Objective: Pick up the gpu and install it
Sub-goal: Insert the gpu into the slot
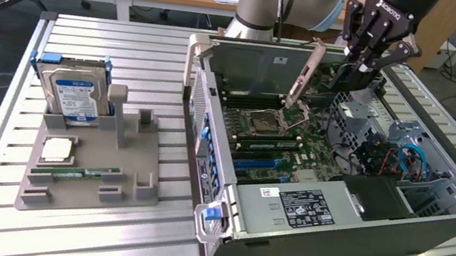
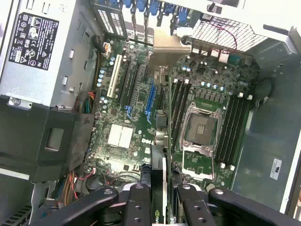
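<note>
The gpu [image 1: 307, 72] hangs on edge above the open computer case [image 1: 433, 222]. Its long silvery bracket points down toward the motherboard [image 1: 276, 142], and its dark board runs back to my gripper [image 1: 361, 68], which is shut on it. In the wrist view the gpu [image 2: 158, 165] shows edge-on as a thin dark strip between my two black fingers [image 2: 138, 202]. It lies roughly along the line of the blue slot [image 2: 150, 99], and its bracket end [image 2: 171, 43] is toward the case's rear wall. The card is clear of the board below.
A grey fixture tray [image 1: 82, 180] at the exterior view's left holds an upright hard drive [image 1: 76, 94], a processor chip [image 1: 57, 149] and a green memory stick [image 1: 74, 172]. Inside the case are the CPU socket [image 2: 200, 129], memory slots [image 2: 235, 127], the power supply [image 1: 307, 209] and cables [image 1: 406, 160].
</note>
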